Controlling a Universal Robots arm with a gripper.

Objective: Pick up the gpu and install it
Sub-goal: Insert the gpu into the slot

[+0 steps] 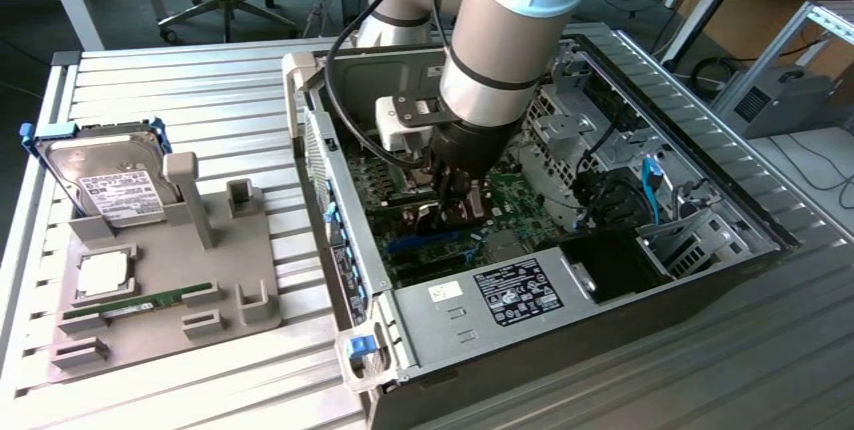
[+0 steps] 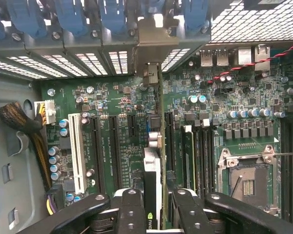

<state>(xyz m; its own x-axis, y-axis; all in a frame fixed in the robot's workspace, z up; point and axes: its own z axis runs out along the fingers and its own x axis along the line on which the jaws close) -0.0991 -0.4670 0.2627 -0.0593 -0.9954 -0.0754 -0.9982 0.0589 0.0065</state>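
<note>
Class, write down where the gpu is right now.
In the wrist view, the gpu stands on edge, gripped by the pincer, over the black slots of the motherboard, inside the open case at the exterior view's centre.

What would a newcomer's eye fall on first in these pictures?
First the grey robot arm reaching down into the open computer case, its gripper shut on the gpu, held edge-on over the green motherboard. On the exterior view's left, a hard drive in a blue frame leans on a grey tray.
</note>
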